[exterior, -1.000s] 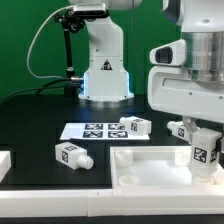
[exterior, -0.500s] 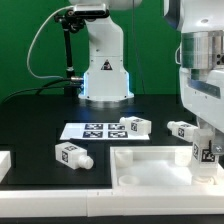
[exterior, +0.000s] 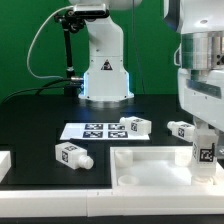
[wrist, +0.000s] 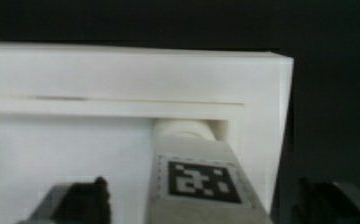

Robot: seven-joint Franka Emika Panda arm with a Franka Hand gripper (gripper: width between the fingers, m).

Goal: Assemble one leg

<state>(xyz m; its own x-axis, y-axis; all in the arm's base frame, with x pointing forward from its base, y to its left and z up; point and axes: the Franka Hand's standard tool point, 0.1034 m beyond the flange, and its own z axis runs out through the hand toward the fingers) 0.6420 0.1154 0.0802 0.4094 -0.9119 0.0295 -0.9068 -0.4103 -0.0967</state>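
A leg (exterior: pixel 206 153) stands upright on the right corner of the big white tray-like panel (exterior: pixel 150 166). In the wrist view the leg (wrist: pixel 205 182) shows its tag, and its round peg end (wrist: pixel 189 130) meets the panel (wrist: pixel 124 80). My gripper (exterior: pixel 205 152) is straight above it. The dark fingers (wrist: pixel 88 200) stand on either side of the leg with a visible gap, so the gripper (wrist: pixel 203 205) is open around it. Three more legs lie on the black table: one at the left (exterior: pixel 72 154), one in the middle (exterior: pixel 133 126), one behind the gripper (exterior: pixel 181 129).
The marker board (exterior: pixel 90 130) lies on the table beside the middle leg. The robot base (exterior: pixel 103 70) stands at the back. A white part (exterior: pixel 4 162) shows at the exterior view's left edge. The panel's edge drops to black table (wrist: pixel 337 120).
The hand has turned over the leg during the first half second. Since then the gripper has been opening. The leg stays standing on the panel.
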